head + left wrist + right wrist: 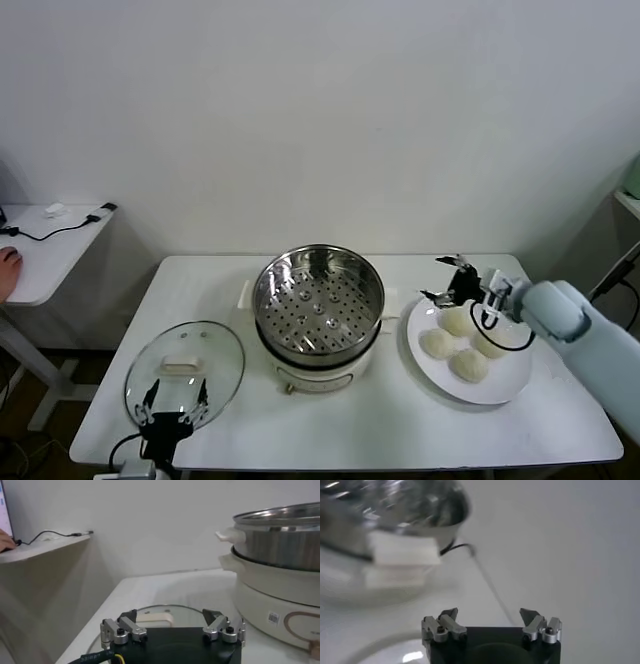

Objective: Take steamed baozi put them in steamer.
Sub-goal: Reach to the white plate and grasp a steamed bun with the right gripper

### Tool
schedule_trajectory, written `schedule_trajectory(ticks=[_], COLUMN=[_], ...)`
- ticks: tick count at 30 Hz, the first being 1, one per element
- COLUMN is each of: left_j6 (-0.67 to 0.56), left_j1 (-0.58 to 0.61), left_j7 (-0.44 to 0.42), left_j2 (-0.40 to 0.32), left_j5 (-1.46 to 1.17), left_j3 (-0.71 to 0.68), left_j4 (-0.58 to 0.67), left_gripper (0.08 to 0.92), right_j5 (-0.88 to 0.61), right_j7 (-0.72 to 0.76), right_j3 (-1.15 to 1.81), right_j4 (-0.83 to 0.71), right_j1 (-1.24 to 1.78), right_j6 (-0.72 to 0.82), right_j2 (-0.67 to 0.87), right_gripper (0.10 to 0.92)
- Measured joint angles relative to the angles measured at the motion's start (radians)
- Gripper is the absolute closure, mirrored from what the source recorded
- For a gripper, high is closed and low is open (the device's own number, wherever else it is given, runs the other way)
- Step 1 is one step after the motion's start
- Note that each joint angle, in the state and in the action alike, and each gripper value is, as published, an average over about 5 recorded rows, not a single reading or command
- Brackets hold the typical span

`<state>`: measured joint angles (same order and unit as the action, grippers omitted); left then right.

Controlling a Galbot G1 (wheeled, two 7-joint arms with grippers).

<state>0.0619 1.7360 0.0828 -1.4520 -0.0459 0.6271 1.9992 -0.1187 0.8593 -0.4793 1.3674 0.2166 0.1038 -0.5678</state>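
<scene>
At the bottom left of the head view I see my left gripper (173, 403) parked at the near edge of the white bench (350, 430), with its jaws spread wide and holding nothing. Just behind it lies the round glass lid (184, 371) with a cream handle, flat on the bench.

In the centre of the frame stands the steamer (318, 312): a shiny steel pot with a perforated tray inside, sitting on a cream-white base with side handles. I see no bun in the tray. In the left wrist view the steamer (280, 575) fills the right part of the picture.

To the right of the steamer is a flat white plate (505, 379). On it lie the steamed baozi (468, 364), four small round buns, smooth, domed and cream-white, close together.

My right gripper (449, 281) hangs over the far left edge of the plate, above the buns, jaws spread and holding nothing.

In the far upper left there is a small side table (40, 255) with a black cable on it.
</scene>
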Motion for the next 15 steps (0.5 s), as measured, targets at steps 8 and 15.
schedule_trajectory(ticks=[8, 15], left_j6=[-0.01, -0.017], left_j1=[-0.003, -0.004], left_j7=[0.001, 0.001], left_j2=[-0.012, -0.015], left_j5=[0.007, 0.007], left_j3=[-0.001, 0.002], left_j4=[-0.011, -0.018], left_gripper=[0.177, 0.177], right_j5=[0.048, 0.067], right_j7=[0.197, 0.243], right_j3=[-0.36, -0.469], right_j4=[-0.147, -0.262], right_j1=[-0.293, -0.369], right_j6=[-0.058, -0.048], right_j2=[-0.012, -0.068], right_gripper=[0.203, 0.203])
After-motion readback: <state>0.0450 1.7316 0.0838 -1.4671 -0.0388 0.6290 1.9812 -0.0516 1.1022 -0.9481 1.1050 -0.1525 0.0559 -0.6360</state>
